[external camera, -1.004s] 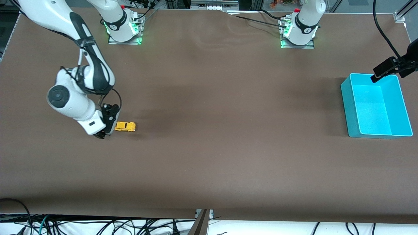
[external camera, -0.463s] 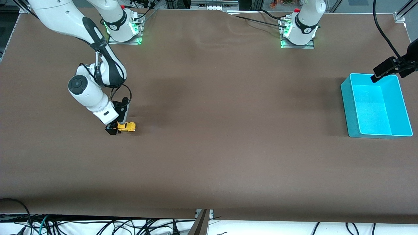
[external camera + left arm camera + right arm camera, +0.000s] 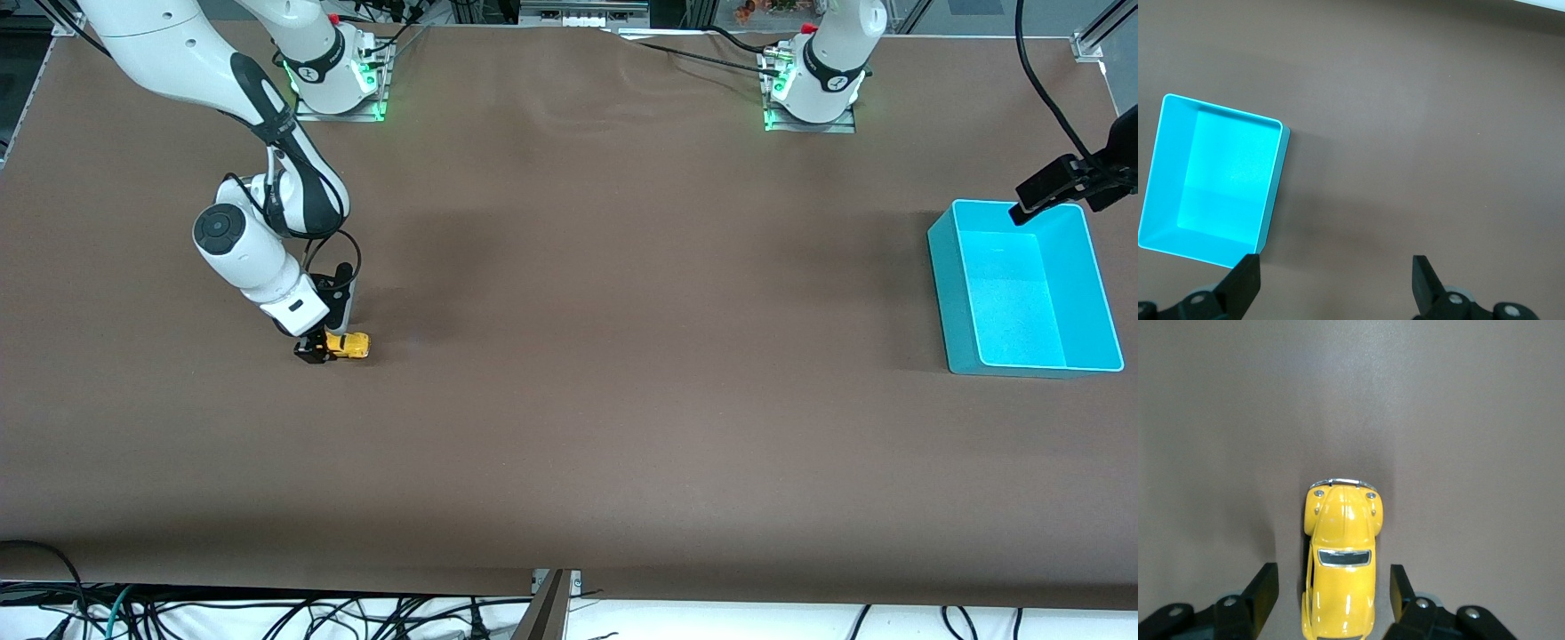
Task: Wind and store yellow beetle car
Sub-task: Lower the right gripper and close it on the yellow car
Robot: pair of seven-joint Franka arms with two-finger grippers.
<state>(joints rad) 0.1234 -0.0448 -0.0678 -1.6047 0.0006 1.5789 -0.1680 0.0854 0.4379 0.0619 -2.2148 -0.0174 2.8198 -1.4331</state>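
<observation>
The yellow beetle car [image 3: 348, 345] stands on the brown table toward the right arm's end. My right gripper [image 3: 313, 348] is down at the table over the car's rear half. In the right wrist view the car [image 3: 1341, 560] sits between the two open fingers [image 3: 1263, 590], with a gap on each side. My left gripper [image 3: 1336, 283] is open and empty, held high above the table beside the teal bin [image 3: 1211, 180]. In the front view the left gripper [image 3: 1049, 191] hangs over the bin's rim [image 3: 941, 267].
The teal bin stands at the left arm's end of the table and holds nothing. The brown table [image 3: 622, 356] stretches bare between car and bin. Cables hang below the table's front edge.
My right gripper has moved from beside the car's rear end to over it and lowered, so its fingers now straddle the car. The car and the left arm have not moved.
</observation>
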